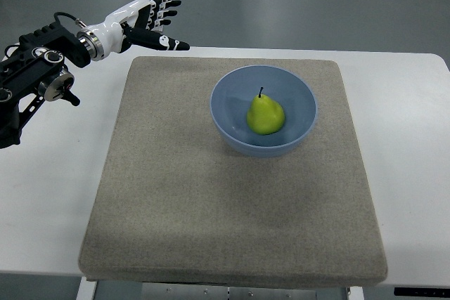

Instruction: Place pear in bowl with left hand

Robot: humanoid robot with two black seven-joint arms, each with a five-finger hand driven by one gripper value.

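The pear (266, 115) is sitting upright inside the blue bowl (232, 93) on the mat (176, 194). The left hand (151, 19) is hanging up at the bench's (408, 124) far corner, fingers spread, holding nothing.

A white table (415, 145) covered in its middle by a square grey-beige fabric mat (232, 209) with rounded corners, standing on a smooth grey floor (295, 1) under soft, even light.

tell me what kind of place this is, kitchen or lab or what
Most likely a robot lab or test bench, not a kitchen: a plain white table with a grey mat, a lone pear in a blue bowl, bare grey floor, and the open left robot hand.
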